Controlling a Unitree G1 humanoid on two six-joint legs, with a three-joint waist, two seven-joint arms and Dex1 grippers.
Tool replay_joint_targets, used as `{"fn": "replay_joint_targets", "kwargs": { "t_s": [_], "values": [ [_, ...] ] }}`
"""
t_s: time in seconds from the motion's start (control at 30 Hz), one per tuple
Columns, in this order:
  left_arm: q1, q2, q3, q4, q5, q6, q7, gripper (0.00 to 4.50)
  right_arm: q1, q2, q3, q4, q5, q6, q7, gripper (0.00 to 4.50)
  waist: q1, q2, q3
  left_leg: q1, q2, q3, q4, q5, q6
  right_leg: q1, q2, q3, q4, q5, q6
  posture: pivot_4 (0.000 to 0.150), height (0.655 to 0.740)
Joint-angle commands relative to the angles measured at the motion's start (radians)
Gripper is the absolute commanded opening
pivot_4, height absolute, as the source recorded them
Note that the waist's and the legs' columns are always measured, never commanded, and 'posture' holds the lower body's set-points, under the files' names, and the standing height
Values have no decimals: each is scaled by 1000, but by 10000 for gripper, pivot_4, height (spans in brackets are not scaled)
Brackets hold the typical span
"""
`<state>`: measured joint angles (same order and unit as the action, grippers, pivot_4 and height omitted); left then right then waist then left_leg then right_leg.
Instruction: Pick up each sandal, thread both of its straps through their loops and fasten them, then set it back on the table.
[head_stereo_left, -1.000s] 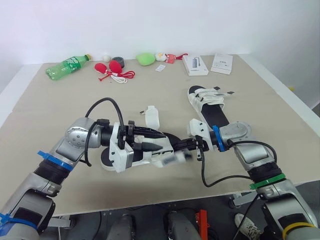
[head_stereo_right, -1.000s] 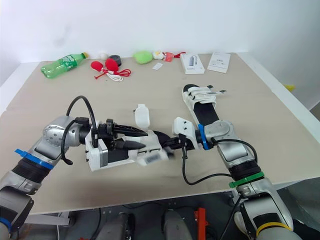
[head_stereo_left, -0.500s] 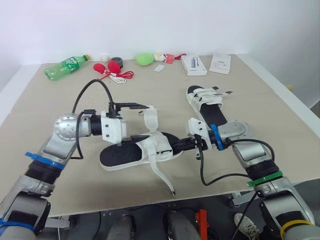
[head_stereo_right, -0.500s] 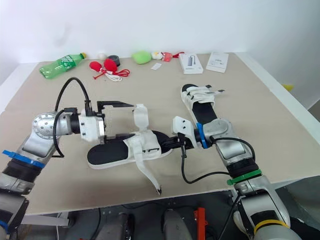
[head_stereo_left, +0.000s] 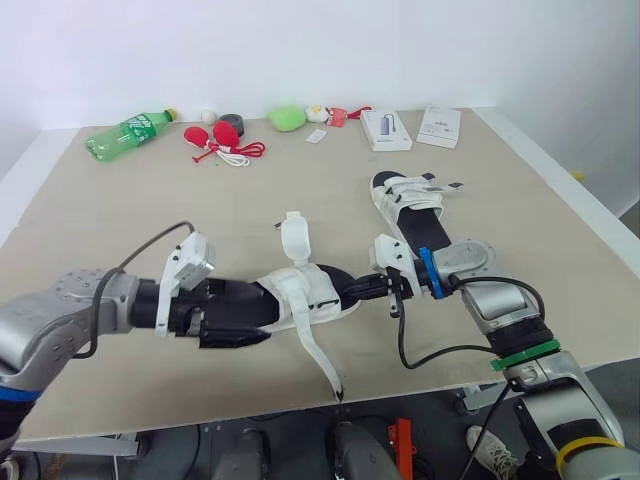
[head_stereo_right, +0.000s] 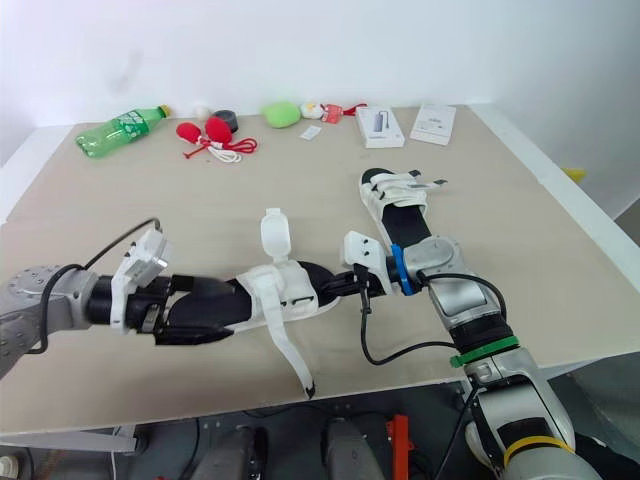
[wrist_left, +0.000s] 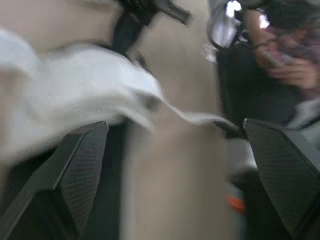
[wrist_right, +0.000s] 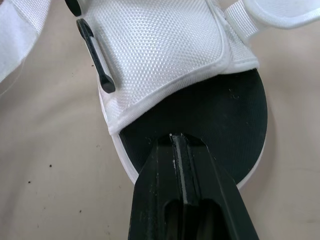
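Observation:
A white-strapped sandal with a black sole lies flat near the table's front edge. One strap stands up; a long one trails toward the edge. My left gripper is open, its fingers set wide on either side of the heel. My right gripper is shut, its tips resting on the black insole at the toe. A second sandal lies farther back on the right, with its straps across it.
Along the table's back edge are a green bottle, red toys with a cord, a green object and two white boxes. The front edge runs just below the sandal.
The left gripper opened wider, and the long strap now trails toward the edge. The left arm swung low to the left, its open fingers at the heel. The right gripper stayed at the toe.

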<state>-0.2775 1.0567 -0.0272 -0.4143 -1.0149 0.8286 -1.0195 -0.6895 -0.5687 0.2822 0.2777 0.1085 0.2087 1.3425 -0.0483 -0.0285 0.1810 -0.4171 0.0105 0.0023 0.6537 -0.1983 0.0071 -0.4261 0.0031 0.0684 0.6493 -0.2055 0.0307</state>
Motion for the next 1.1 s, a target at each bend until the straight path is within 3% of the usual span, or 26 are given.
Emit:
{"fn": "replay_joint_targets", "kwargs": {
  "t_s": [0.03, 0.2, 0.57, 0.83, 1.1],
  "values": [
    [54, 36, 14, -73, -21, 66, -35, 44604, 5, -8, 3, -21, -1, -6, 4, 0, 0, 0, 0, 0, 0, 0, -1, 0, 0, 0, 0, 0, 0, -1, -1, 1500, 7400],
    [103, -43, -58, -42, 64, 81, 23, 44604, 10, -4, 2, -34, 0, 0, -1, 0, 1, 0, 0, 2, 0, 1, -2, 0, 0, 1, 0, 0, 1, -2, -3, 1500, 7400],
    [-65, -286, -143, 82, 215, 43, 71, 44604, 18, 12, -23, -153, 46, 78, -35, 0, 2, 0, 0, 3, 1, 2, -1, 0, -2, 1, 3, 2, 1, -1, -4, 1500, 7400],
    [-147, -377, -193, 138, 288, 40, 40, 44604, 35, 8, -17, -179, 48, 101, -60, 0, 3, 0, 0, 2, 1, 2, -1, 0, -3, 1, 4, 3, 1, -1, -4, 1500, 7400],
    [-149, -357, -116, 151, 156, 274, 47, 44604, 38, -8, -19, -172, 45, 98, -61, 0, 1, 0, 0, 2, 2, 1, -1, 0, -3, 1, 6, 3, 1, -1, -4, 1500, 7400]
  ]
}}
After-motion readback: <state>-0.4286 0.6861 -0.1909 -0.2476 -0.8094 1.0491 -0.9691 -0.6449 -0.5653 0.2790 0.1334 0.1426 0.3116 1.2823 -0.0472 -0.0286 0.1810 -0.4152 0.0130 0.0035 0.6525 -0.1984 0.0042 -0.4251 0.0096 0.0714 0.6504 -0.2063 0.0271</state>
